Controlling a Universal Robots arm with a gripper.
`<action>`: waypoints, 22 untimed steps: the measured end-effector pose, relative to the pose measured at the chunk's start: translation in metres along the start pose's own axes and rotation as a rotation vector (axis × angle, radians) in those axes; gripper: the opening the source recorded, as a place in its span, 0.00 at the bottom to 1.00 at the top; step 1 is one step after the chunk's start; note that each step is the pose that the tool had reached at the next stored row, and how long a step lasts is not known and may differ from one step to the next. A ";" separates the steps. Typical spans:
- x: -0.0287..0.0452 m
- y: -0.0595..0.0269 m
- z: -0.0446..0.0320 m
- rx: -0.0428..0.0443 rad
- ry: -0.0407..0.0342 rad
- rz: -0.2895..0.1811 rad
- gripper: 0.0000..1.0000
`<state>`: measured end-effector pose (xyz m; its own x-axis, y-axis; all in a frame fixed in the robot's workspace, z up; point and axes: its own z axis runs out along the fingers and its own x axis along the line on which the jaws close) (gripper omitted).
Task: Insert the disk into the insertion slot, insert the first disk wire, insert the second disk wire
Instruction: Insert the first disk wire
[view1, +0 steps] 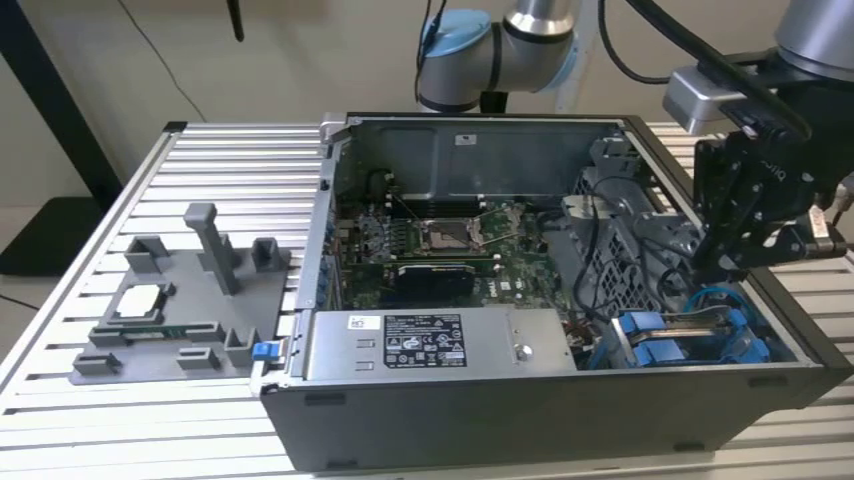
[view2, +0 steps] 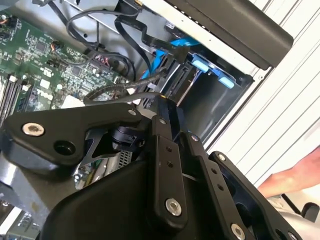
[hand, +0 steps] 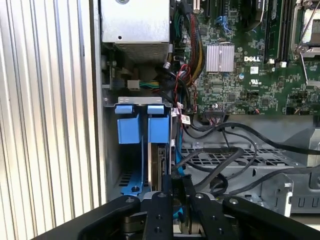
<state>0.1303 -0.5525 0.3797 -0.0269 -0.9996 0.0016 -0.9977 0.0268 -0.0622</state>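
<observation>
Narrow rectangular slot (hand: 131, 162), blue plastic tabs (hand: 127, 131)

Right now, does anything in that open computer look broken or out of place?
Nothing looks broken or spilled. Loose black cables sprawl across the perforated drive cage, and a person's arm is nearby.

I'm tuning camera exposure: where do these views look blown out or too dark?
Second wrist view: the slatted table is washed out, the end effector near-black. First wrist view: the motherboard is evenly lit. Exterior view: the insertion slot sits in shadow.
</observation>
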 end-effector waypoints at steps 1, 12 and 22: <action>0.0003 -0.0018 0.0003 -0.0063 0.0019 0.000 0.00; 0.0031 -0.0097 0.0048 -0.0343 0.0083 0.000 0.00; 0.0031 -0.0099 0.0053 -0.0397 0.0081 -0.001 0.00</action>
<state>0.1405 -0.5559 0.3750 -0.0265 -0.9996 0.0097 -0.9994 0.0263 -0.0225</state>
